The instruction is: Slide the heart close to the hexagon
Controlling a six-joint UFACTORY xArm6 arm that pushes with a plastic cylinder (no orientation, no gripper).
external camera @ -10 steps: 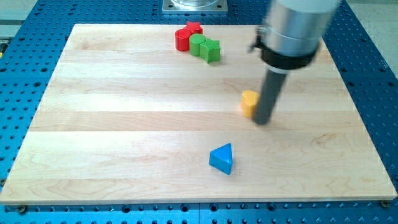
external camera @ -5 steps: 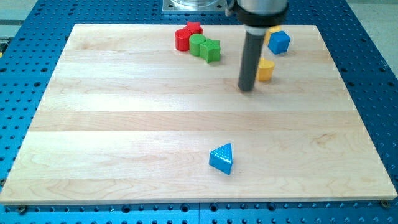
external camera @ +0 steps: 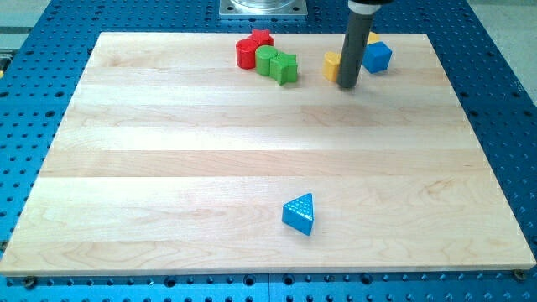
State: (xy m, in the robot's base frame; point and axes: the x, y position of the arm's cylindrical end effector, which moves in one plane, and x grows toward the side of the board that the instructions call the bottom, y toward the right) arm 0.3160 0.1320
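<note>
A small yellow block (external camera: 333, 65), apparently the heart, lies near the view's top, right of centre. My tip (external camera: 349, 86) stands just to its right, touching or nearly touching it. The dark rod partly hides what is behind it. A blue cube (external camera: 377, 56) lies just right of the rod. A sliver of a second yellow block (external camera: 372, 39), its shape hidden, shows behind the blue cube.
A cluster lies at the top centre: a red star (external camera: 262, 37), a red round block (external camera: 245, 54), a green round block (external camera: 267, 59) and a green star (external camera: 286, 68). A blue triangle (external camera: 299, 213) lies near the bottom centre. The wooden board (external camera: 168, 168) sits on a blue perforated table.
The yellow block has travelled from the board's middle right up towards the top, ending left of the rod. My tip moved up the view with it.
</note>
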